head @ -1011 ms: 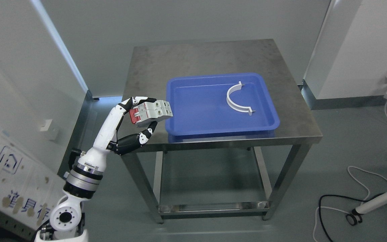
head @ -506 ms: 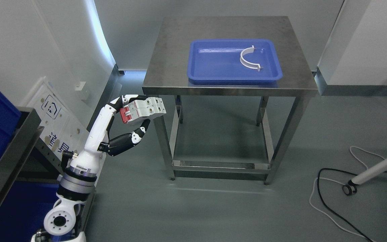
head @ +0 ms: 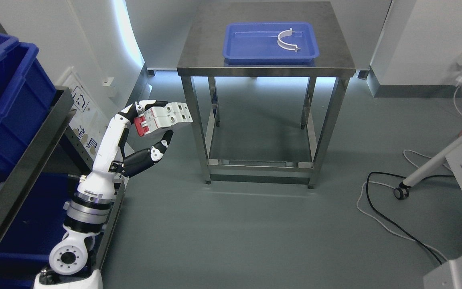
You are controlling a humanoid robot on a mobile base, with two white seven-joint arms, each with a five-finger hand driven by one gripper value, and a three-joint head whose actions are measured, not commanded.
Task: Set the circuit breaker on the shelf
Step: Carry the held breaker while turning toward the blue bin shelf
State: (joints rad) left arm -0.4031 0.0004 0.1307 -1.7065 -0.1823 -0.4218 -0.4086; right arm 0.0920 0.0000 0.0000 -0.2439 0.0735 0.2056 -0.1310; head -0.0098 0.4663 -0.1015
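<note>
Breaker [head: 163, 121]: in my left robot hand [head: 150, 132], over the floor, red end toward me.
Robot hand: fingers above, thumb below, clamped on it.
Shelf [head: 22, 160]: at my left, blue bins.
Desk [head: 267, 66]: ahead, with a tray [head: 251, 44].

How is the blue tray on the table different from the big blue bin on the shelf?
The blue tray is shallow with a low rim; the blue bin is deep with tall walls. The tray sits flat on the metal table at the far end; the bin stands on the shelf at the picture's left, cut off by the frame. The tray holds a white curved part; the bin's inside cannot be seen. Both are blue plastic.
</note>
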